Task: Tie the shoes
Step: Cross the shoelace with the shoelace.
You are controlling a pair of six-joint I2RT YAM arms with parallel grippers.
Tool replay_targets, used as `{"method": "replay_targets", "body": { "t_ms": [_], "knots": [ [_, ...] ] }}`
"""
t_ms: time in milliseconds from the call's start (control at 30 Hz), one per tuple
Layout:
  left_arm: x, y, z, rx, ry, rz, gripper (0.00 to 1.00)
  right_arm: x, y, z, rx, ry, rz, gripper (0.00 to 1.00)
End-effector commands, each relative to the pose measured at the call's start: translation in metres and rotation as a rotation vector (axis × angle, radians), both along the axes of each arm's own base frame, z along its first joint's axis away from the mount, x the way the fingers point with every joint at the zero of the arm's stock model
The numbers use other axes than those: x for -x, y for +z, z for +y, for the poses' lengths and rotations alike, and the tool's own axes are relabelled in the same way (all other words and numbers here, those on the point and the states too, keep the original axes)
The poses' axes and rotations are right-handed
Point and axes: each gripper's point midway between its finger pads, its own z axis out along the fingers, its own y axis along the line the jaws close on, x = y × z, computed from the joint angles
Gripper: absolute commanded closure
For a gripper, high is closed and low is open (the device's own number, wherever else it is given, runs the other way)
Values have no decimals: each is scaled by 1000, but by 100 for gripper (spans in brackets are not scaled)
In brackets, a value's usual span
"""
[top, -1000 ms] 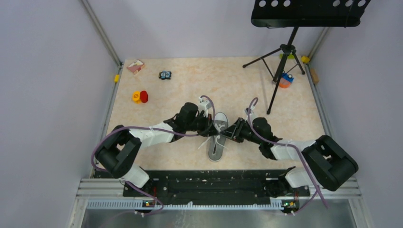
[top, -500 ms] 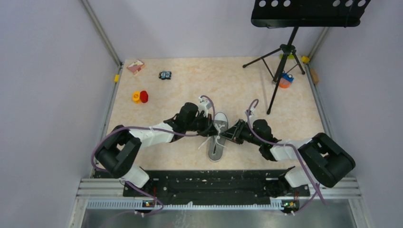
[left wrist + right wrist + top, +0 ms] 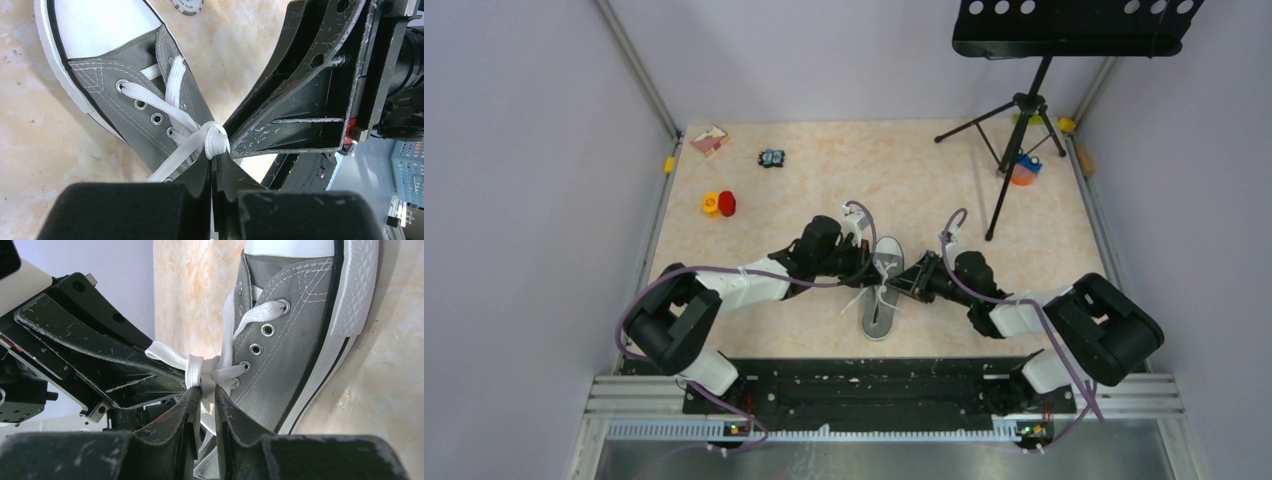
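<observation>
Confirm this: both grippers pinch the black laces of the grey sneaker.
Wrong on colour: the laces are white, not black, as the left wrist view shows. The left gripper and right gripper do both pinch them, on the grey sneaker.

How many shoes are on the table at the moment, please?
1. A grey sneaker lies in the middle of the table, between the left gripper and the right gripper, both pinching its laces. No second shoe is in view.
</observation>
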Motion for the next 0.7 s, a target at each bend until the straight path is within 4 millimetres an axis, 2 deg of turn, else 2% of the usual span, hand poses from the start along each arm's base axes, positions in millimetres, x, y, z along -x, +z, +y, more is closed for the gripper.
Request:
{"method": "replay_targets", "body": {
  "t_ms": [0, 67, 100, 667],
  "knots": [
    [3, 14, -5, 37, -32, -39, 100, -9, 12, 3, -23, -6, -53, 82],
    [4, 13, -4, 38, -33, -38, 100, -10, 13, 2, -24, -13, -59, 98],
    [4, 13, -4, 38, -34, -37, 100, -11, 13, 2, -24, -14, -58, 100],
    [6, 15, -2, 40, -33, -47, 100, -16, 11, -15, 88, -84, -85, 100]
  ]
}}
